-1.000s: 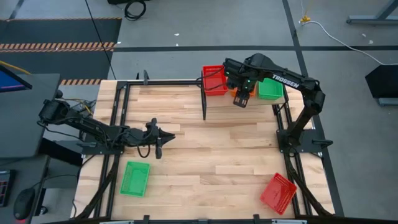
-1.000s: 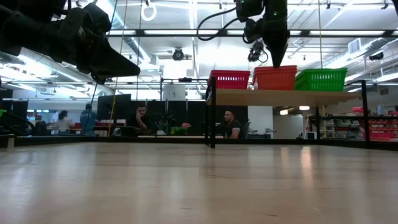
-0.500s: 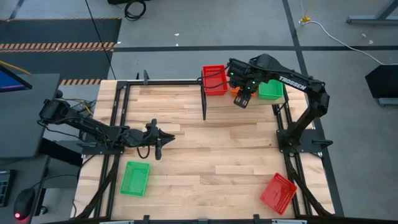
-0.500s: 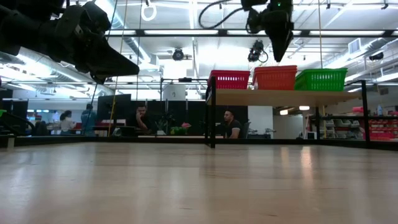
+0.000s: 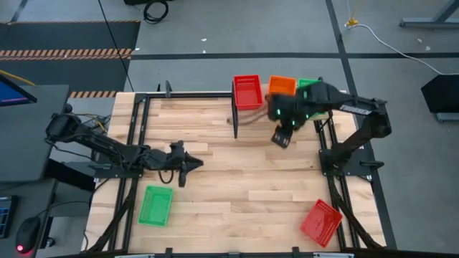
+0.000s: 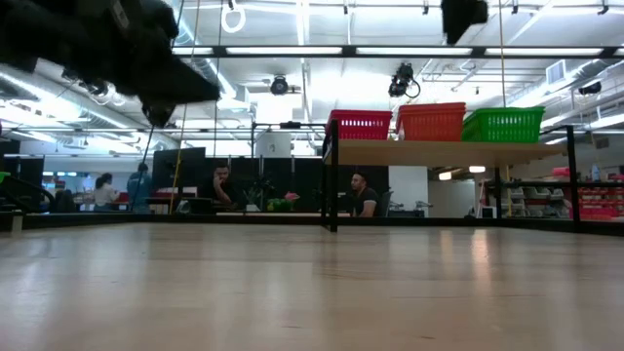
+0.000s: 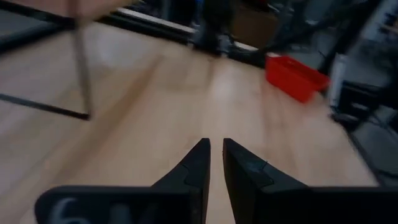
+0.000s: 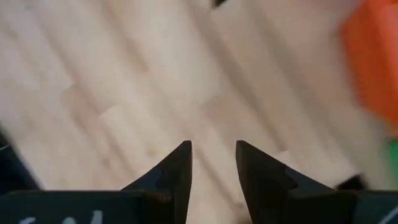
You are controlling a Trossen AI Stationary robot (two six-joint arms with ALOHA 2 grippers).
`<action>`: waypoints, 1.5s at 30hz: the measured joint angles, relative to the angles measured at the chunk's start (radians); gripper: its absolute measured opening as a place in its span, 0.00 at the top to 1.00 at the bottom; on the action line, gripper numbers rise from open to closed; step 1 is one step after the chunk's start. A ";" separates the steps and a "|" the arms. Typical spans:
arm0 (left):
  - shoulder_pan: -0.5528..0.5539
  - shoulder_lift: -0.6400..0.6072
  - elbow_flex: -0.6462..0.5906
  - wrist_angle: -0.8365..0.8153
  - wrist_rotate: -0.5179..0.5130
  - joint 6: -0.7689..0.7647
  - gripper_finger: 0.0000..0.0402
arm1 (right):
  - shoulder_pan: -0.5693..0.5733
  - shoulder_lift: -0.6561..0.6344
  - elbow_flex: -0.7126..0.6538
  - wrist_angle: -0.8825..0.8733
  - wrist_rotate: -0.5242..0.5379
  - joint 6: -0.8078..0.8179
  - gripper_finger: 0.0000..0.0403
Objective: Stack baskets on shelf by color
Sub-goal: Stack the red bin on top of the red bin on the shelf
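Now the right pincer [image 5: 281, 138] has withdrawn from the shelf [image 6: 439, 151], empty.

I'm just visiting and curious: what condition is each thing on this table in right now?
Red stack: on shelf.
Orange stack: on shelf, middle.
Green stack: on shelf.
Green basket: loose on tabletop.
Red basket: loose on tabletop.
Right gripper: open, empty.
Left gripper: nearly closed, empty.
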State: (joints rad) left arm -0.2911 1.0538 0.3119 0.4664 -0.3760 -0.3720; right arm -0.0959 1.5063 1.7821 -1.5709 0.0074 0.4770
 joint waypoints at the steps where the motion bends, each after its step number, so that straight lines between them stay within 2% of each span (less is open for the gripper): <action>1: -0.019 0.000 0.032 -0.049 0.005 -0.005 0.88 | 0.041 0.000 0.000 0.000 -0.004 0.040 0.68; 5: -0.108 0.000 0.182 -0.311 0.000 -0.021 0.91 | 0.203 0.003 0.000 0.000 -0.013 0.247 0.68; 8: -0.184 0.006 0.266 -0.424 -0.024 -0.052 0.92 | 0.321 0.026 0.000 0.000 -0.028 0.389 0.68; 15: -0.375 0.011 0.304 -0.412 -0.031 -0.054 0.93 | 0.557 0.144 0.000 0.000 -0.107 0.665 0.68; 20: -0.461 0.014 0.304 -0.409 -0.044 -0.054 0.93 | 0.690 0.251 0.000 0.000 -0.186 0.833 0.68; 27: -0.476 0.013 0.304 -0.352 -0.052 -0.012 0.93 | 0.833 0.385 0.000 0.016 -0.284 0.970 0.68; 32: -0.476 0.013 0.304 -0.342 -0.052 -0.009 0.93 | 0.911 0.460 0.000 0.119 -0.304 1.073 0.68; 37: -0.464 0.013 0.304 -0.341 -0.051 -0.008 0.93 | 0.977 0.520 0.000 0.211 -0.288 1.194 0.68; 45: -0.459 0.013 0.304 -0.340 -0.050 -0.009 0.93 | 1.054 0.571 0.000 0.207 -0.176 1.335 0.68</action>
State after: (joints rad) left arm -0.7499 1.0672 0.6163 0.1268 -0.4263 -0.3806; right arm 0.9586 2.0772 1.7817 -1.3634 -0.1686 1.8123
